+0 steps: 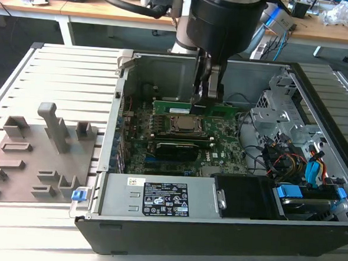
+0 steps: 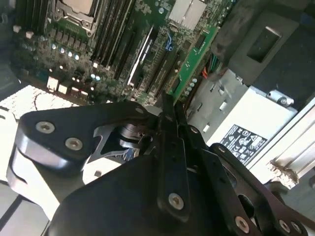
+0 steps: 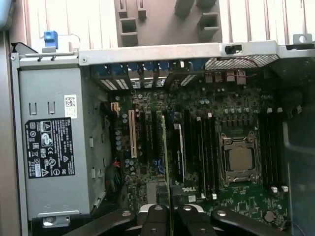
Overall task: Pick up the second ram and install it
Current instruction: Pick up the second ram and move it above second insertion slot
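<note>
The second ram (image 1: 175,105) is a long green stick lying level across the open computer case (image 1: 286,232), just beyond the CPU socket (image 1: 183,125) and over the memory slots. My gripper (image 1: 203,100) reaches down from above and is shut on the stick's middle. In the first wrist view the ram (image 3: 169,162) shows edge-on as a thin green line running out from the gripper (image 3: 170,211), to one side of the CPU socket (image 3: 240,158). The second wrist view has the gripper (image 2: 167,105) closed tight, with a green strip (image 2: 194,56) beyond it. Whether the stick sits in a slot I cannot tell.
A black card (image 1: 176,148) stands on the motherboard on the near side of the socket. The grey power supply (image 1: 158,197) fills the left part of the case front in the exterior view. A drive cage (image 1: 282,107) and cables (image 1: 290,161) crowd the exterior view's right. A grey fixture plate (image 1: 37,151) lies at the exterior view's left.
</note>
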You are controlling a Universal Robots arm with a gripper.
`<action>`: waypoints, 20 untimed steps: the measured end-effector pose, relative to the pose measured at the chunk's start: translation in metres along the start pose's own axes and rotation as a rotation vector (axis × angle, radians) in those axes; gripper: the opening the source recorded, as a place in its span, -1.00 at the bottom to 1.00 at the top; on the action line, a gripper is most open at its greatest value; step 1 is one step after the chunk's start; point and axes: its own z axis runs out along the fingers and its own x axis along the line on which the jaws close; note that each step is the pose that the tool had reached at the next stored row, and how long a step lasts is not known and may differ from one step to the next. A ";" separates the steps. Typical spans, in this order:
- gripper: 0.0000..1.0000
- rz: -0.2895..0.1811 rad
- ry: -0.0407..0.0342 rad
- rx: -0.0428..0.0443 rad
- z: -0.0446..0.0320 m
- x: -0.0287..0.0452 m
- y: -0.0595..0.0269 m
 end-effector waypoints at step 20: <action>-0.73 0.001 0.0010 -0.0133 0.0243 -0.0619 -0.0367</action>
